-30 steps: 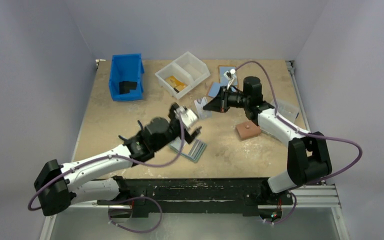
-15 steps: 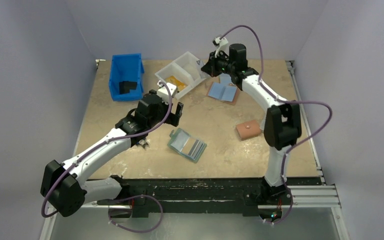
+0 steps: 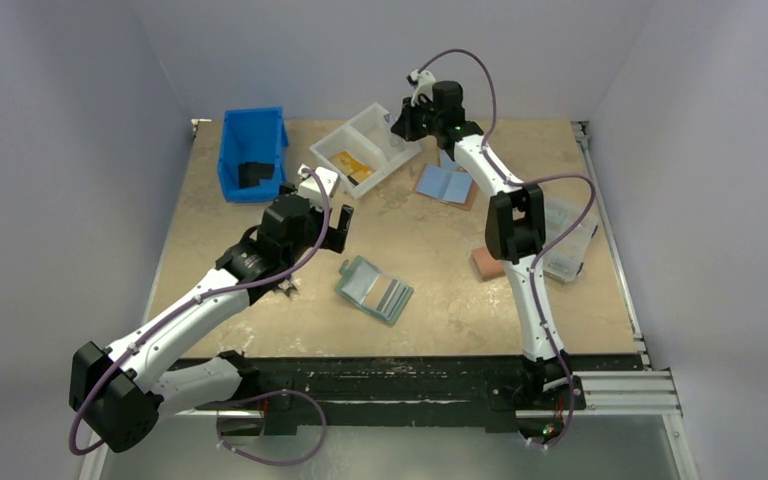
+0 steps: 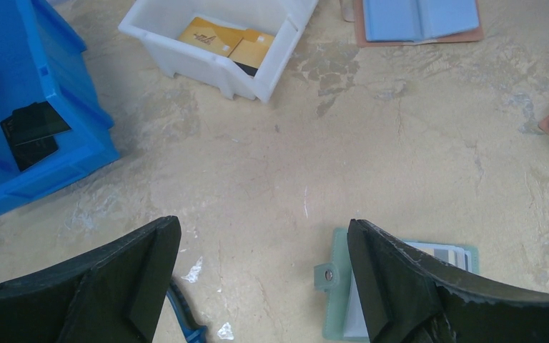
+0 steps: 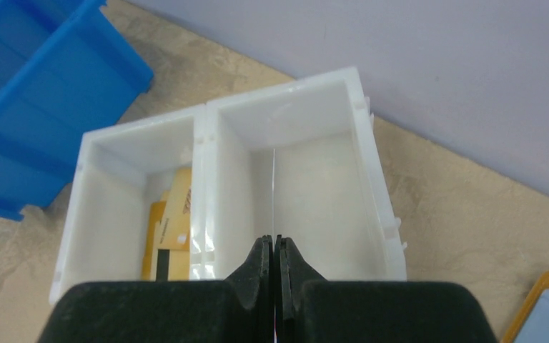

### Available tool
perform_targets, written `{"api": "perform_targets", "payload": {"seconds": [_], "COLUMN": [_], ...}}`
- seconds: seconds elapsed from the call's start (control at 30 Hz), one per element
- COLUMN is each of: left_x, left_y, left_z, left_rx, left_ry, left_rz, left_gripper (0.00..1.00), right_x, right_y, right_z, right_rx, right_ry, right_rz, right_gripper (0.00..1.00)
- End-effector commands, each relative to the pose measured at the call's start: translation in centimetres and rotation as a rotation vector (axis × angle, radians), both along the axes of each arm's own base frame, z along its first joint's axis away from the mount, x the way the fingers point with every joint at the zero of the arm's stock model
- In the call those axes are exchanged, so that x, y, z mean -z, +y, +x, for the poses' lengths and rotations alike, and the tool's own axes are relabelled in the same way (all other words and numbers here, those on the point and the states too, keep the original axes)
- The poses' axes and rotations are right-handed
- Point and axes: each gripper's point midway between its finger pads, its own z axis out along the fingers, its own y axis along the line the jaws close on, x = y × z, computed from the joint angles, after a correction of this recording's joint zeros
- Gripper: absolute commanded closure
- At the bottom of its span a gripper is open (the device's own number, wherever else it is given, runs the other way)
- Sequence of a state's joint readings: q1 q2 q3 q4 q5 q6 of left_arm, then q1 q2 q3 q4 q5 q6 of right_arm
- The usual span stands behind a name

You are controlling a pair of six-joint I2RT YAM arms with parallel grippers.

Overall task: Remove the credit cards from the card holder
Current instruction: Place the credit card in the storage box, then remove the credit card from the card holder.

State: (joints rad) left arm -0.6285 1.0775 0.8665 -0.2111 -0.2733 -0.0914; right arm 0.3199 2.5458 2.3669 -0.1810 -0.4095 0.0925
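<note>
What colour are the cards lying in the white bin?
The cards are tan-orange; the left wrist view shows them best.

The card holder (image 4: 334,287) lies on the tabletop (image 4: 293,143) beside the left fingers (image 4: 393,279); a card (image 5: 274,193) between the right fingers (image 5: 257,266) hangs over the divided bin (image 5: 207,143).

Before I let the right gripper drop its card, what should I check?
1. Right gripper shut on card: ok, held edge-on.
2. Card above white bin: ok, over its empty compartment.
3. Orange cards in the other compartment: ok.
4. Left gripper open, holding nothing: ok.
5. Holder lying open, apart from both grippers: ok.
6. Cards left in holder: cannot tell.
</note>
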Motion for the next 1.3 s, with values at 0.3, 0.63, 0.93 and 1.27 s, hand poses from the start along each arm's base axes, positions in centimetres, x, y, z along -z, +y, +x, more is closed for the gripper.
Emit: {"api": "perform_targets", "payload": {"seconds": [0.3, 0.63, 0.93, 1.27], "left_x": [-0.5, -0.4, 0.8, 0.9], "left_y": [0.6, 0.6, -1.6, -7.9], "left_z": [0.4, 0.3, -0.1, -4.2], "left_rx": [-0.029, -0.027, 0.068, 0.304], "left_ry": [-0.033, -0.033, 0.021, 0.188], "left_rz": [0.005, 0.005, -0.044, -0.409], "left_gripper": [0.06, 0.06, 0.05, 0.07], "right_x": [1.4, -3.4, -9.9, -12.6], "right_y": [1.8, -2.3, -0.4, -3.0], "right_z": [0.0, 2.3, -7.2, -28.4], "right_rx": [0.008, 0.238, -0.153, -0.595], "right_ry": [0.028, -0.137, -0.166, -0.172], "right_rz": [0.011, -0.157, -0.172, -0.082], "right_gripper": [0.75, 0.60, 0.54, 0.33]}}
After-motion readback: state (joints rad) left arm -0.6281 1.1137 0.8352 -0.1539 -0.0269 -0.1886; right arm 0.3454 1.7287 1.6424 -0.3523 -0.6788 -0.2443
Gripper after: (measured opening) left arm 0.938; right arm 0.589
